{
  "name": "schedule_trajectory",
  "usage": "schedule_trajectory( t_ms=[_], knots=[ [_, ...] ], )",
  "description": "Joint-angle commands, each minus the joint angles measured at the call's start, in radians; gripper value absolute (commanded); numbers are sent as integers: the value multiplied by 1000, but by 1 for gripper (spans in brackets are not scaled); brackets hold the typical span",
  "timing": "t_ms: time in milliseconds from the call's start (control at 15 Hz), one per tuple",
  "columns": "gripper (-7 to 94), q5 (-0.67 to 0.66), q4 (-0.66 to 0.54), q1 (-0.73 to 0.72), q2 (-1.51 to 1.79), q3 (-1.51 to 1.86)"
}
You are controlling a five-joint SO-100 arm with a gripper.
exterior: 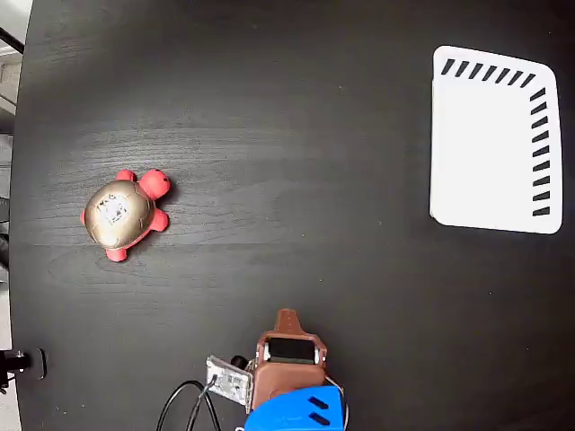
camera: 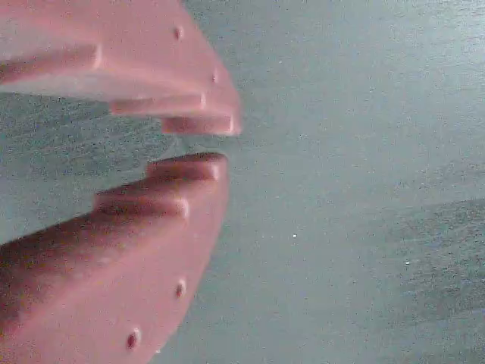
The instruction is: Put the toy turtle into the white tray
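Black table (exterior: 287, 135): one toy turtle (exterior: 124, 214), one white tray (exterior: 494, 139), well apart.

The arm is sitting folded up at the bottom edge of the fixed view, blue body at the back and the reddish-brown gripper (exterior: 287, 316) poking forward, tip tapering to a point. In the wrist view the 2 pink fingers (camera: 189, 121) are nearly touching at the tips, only a thin gap between them, and they aren't gripping anything.
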Motion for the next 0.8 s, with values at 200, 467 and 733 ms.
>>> schedule_trajectory(
  t_ms=[200, 467, 733],
  knots=[
    [0, 20, -40, -80, 55, -5],
    [0, 23, -265, -212, -236, -46],
    [0, -8, -333, -328, -598, -276]
  ],
)
